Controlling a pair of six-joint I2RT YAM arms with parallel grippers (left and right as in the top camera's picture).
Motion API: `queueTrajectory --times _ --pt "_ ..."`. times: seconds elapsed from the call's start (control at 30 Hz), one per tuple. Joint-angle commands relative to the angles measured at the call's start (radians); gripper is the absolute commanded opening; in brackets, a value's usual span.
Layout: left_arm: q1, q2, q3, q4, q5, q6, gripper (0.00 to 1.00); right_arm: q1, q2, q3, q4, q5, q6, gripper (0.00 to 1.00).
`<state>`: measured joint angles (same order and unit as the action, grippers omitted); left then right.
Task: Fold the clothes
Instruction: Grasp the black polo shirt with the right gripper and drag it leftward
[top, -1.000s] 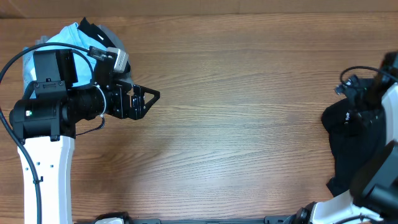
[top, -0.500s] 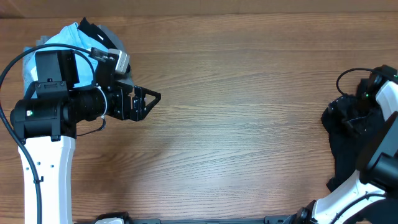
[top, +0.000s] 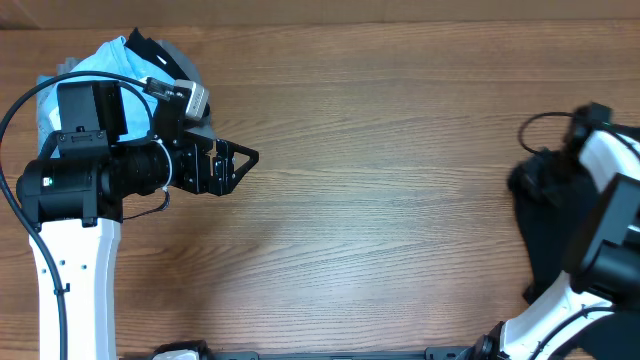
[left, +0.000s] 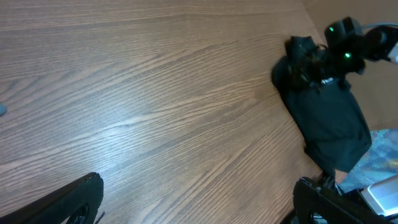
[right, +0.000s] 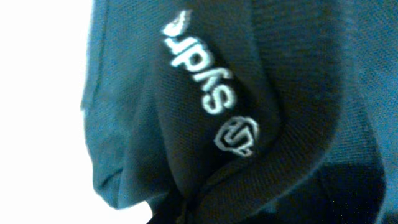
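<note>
The clothes, a black polo shirt (top: 545, 235), lie bunched at the table's right edge. In the left wrist view the shirt (left: 329, 118) shows as a dark heap at the far right. My right gripper (top: 548, 172) is down in the top of that heap, shut on a fold of it. Black knit fabric (right: 280, 124) with a white logo (right: 205, 81) fills the right wrist view and hides the fingers. My left gripper (top: 238, 160) hovers open over bare wood at the left, far from the shirt. Nothing lies between the left gripper's (left: 196, 205) fingers.
A light blue T-shirt (top: 100, 58) with a dark garment edge lies under the left arm at the back left corner. Wooden tabletop (top: 380, 200) spans the middle. Something blue and patterned (left: 380, 149) sits past the table's right edge.
The right gripper has dropped into the shirt and shut on it. The top of the heap has bunched and shifted slightly left. The left arm has not moved.
</note>
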<state>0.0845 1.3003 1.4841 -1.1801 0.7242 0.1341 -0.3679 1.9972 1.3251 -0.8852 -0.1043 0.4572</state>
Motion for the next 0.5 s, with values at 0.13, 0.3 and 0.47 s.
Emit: queueTrajectory --times 0.13,0.3,0.47 --pt "-0.005 -0.003 0.026 0.002 0.000 0.016 1.00 0.420 0.019 -0.022 0.163 -0.333 -0.026 0.04" --pt "-0.005 -0.003 0.034 -0.014 -0.060 0.016 1.00 0.781 0.019 -0.019 0.288 -0.346 0.022 0.13" --pt "-0.006 -0.003 0.076 -0.035 -0.071 0.016 1.00 0.952 0.002 0.027 0.248 -0.195 -0.043 0.22"
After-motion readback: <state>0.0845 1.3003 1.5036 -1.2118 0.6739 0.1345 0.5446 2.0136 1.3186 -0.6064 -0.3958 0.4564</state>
